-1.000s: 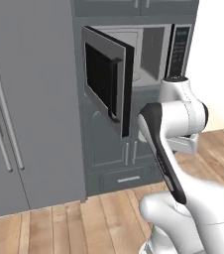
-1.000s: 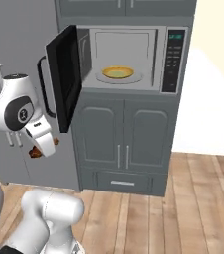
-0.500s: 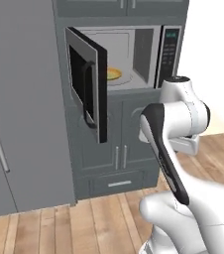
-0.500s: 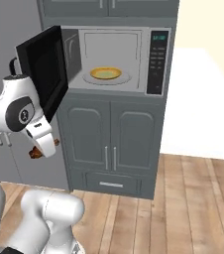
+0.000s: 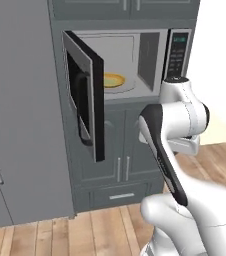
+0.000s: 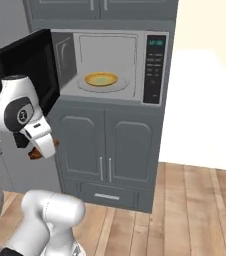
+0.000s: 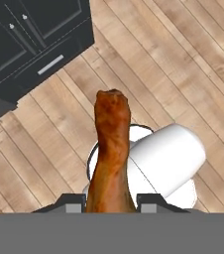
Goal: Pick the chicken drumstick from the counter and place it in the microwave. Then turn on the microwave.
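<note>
Chicken drumstick [image 7: 111, 154] brown-reddish, held between jaws; microwave [image 6: 116, 65] door open, yellow plate [image 6: 101, 79] inside.

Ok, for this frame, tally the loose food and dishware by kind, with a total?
Chicken drumstick: 1, clamped in the gripper, hanging over the wood floor.
Yellow plate: 1, inside the open microwave.
Total: 2
</note>
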